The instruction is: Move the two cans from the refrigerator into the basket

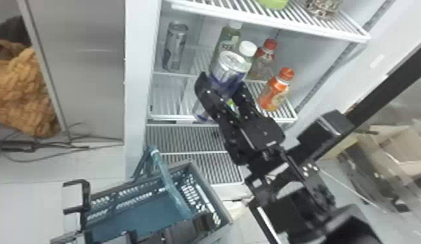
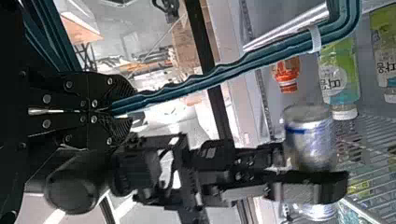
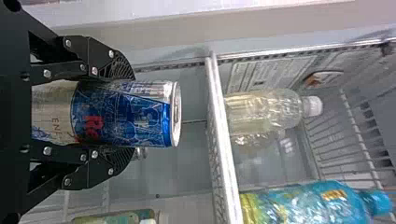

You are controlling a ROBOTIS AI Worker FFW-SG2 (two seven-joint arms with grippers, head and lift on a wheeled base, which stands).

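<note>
The silver-blue can sits between the right fingers, apparently touching both.

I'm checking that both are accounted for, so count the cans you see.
2: a blue-and-silver can in the right hand, and a silver can standing at the left in the refrigerator. More may be hidden.

The black right arm slants up from the lower right, its flat-fingered black right gripper clamped with fingers apart. The black left gripper sits low near the middle, fingers nearly together.
</note>
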